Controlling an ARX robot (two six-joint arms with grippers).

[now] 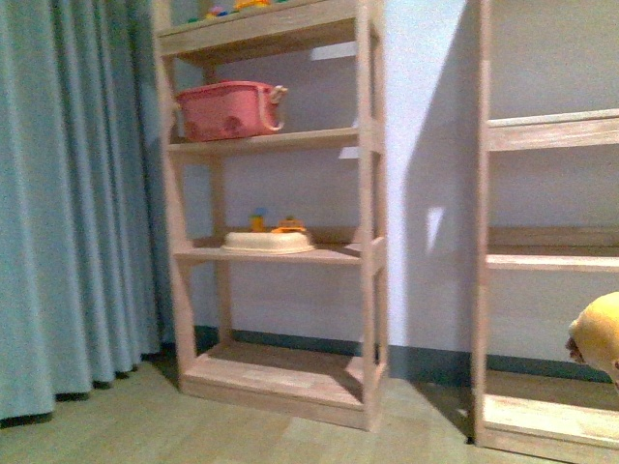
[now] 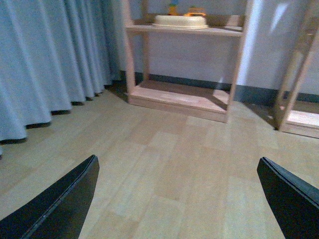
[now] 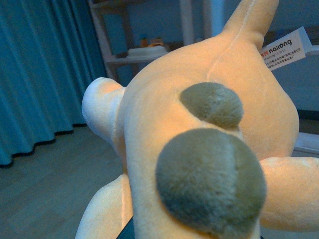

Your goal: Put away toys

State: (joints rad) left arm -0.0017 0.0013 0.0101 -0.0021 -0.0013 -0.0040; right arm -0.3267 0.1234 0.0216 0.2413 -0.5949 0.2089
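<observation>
- Filling the right wrist view, the orange-yellow plush animal [image 3: 199,109] sits right up against the lens, with two round brownish-olive pads [image 3: 212,181] facing the camera and a pointed ear [image 3: 249,20] sticking up behind them.
- A white paper tag [image 3: 286,50] with red and black print hangs beside that ear.
- The right pincer's fingers are hidden behind the plush, so I cannot tell whether they are clamped on it.
- In the front view only a rounded yellow part of the plush shows, at the far right edge, up off the floor [image 2: 174,149] and in front of the lower part of the right-hand wooden shelf unit [image 1: 481,242].
- The left pincer [image 2: 177,160] is spread wide over bare floor, its two black fingers [image 2: 60,204] far apart with nothing between them.
- Ahead stands the left-hand wooden shelf unit [image 1: 368,193], just beside a blue-grey curtain [image 1: 68,193].
- A pink basket [image 1: 227,109] rests on its second shelf from the top.
- One shelf lower lies a cream tray [image 1: 268,242], with small orange and yellow pieces [image 1: 288,228] at it; too blurred to tell what they are.
- A pale wall [image 1: 426,145] shows between the two shelf units.
</observation>
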